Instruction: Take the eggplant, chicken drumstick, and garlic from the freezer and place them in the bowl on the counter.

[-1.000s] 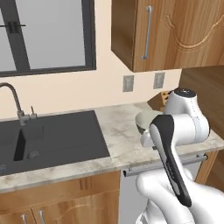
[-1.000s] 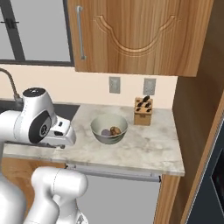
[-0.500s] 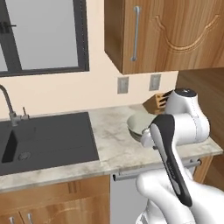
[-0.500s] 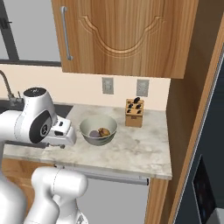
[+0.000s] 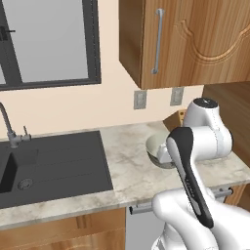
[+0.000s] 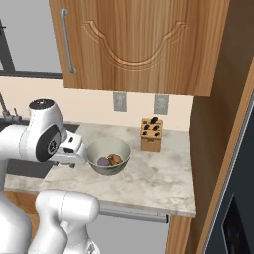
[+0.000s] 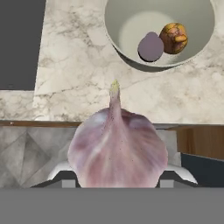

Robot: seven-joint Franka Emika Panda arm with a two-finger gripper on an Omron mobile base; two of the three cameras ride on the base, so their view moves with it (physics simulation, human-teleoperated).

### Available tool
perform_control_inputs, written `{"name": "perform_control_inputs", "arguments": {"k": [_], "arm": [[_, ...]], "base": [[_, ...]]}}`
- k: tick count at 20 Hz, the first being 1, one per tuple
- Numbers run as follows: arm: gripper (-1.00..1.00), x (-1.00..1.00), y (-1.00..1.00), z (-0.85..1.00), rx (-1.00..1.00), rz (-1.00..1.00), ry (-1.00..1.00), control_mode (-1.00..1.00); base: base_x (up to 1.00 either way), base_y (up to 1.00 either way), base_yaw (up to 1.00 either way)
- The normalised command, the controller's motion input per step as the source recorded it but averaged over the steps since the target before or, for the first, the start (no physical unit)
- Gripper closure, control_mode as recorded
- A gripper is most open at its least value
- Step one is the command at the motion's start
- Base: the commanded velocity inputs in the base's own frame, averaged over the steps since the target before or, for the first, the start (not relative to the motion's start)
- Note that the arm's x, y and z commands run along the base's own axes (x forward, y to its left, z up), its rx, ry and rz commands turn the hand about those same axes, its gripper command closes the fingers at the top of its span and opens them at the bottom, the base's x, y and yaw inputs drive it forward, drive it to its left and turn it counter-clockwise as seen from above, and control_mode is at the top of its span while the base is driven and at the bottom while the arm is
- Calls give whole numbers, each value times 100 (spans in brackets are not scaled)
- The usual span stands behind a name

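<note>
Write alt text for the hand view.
A large pinkish garlic bulb sits in the gripper, stem pointing at a bowl on the marbled counter. Inside the bowl lie a purple eggplant and an orange-brown chicken drumstick.

The white arm rises from the base, its forearm reaching forward at worktop height. The gripper [image 7: 116, 181] points forward and down, its two fingers pressed against either side of the garlic [image 7: 117, 148], gripping it.
</note>
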Motion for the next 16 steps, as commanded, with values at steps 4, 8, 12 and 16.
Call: {"name": "perform_control_inputs", "arguments": {"k": [4, 8, 12, 16], "arm": [[100, 87, -50, -7, 0, 0, 7, -100], [100, 80, -42, -29, 0, 0, 12, -100], [100, 60, -23, -39, 0, 0, 12, -100], [100, 64, -7, -38, 0, 0, 9, -100]], "base": [[0, 0, 0], [0, 0, 0], [0, 0, 0], [0, 0, 0]]}}
